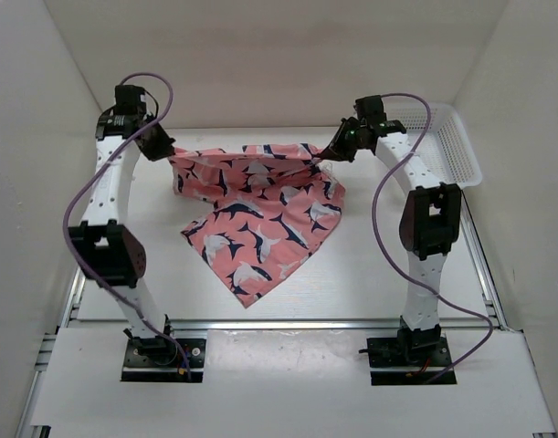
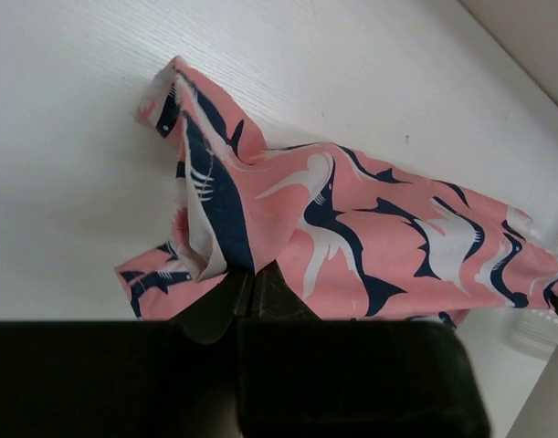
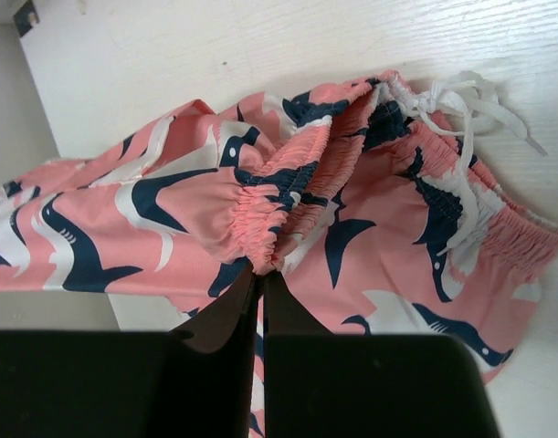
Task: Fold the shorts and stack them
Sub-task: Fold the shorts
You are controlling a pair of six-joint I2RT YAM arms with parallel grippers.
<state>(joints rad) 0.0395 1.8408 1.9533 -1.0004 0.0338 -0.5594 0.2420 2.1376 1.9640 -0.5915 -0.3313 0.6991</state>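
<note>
No readable text, label, brand, number or sign in any of the three views; the only printing is the wordless shark pattern on the shorts (image 1: 260,228).

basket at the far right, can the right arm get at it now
Probably not yet: the basket sits close beside that arm, nothing between, but the right pincer is shut on the shorts, which the left pincer also grips.

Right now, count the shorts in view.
1. The shorts hang mid-table, pinched by the left fingers at one end and the right fingers at the waistband. The basket is partly hidden.
</note>
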